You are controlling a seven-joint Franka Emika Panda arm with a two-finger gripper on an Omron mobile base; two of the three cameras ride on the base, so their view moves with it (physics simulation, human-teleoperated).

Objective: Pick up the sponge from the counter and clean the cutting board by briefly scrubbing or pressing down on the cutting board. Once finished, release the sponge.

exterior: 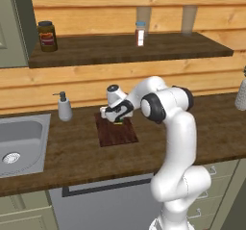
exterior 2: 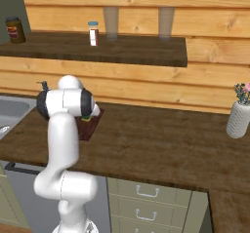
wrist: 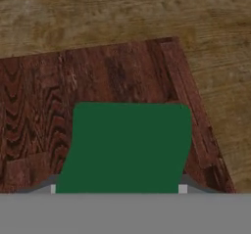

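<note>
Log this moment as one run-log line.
phase: scrubbing | gripper: shut on sponge | sponge: over cutting board, near its far end | counter: board beside sink

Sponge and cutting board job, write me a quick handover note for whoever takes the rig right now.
Gripper: shut on the sponge, held low over the cutting board.
Cutting board: lies flat on the counter, right of the sink and the soap dispenser.
Done: sponge picked up and brought to the board's far end.
Cannot tell: whether the sponge is pressing on the board yet.
Left: press or scrub briefly, then open the gripper and release the sponge.
</note>
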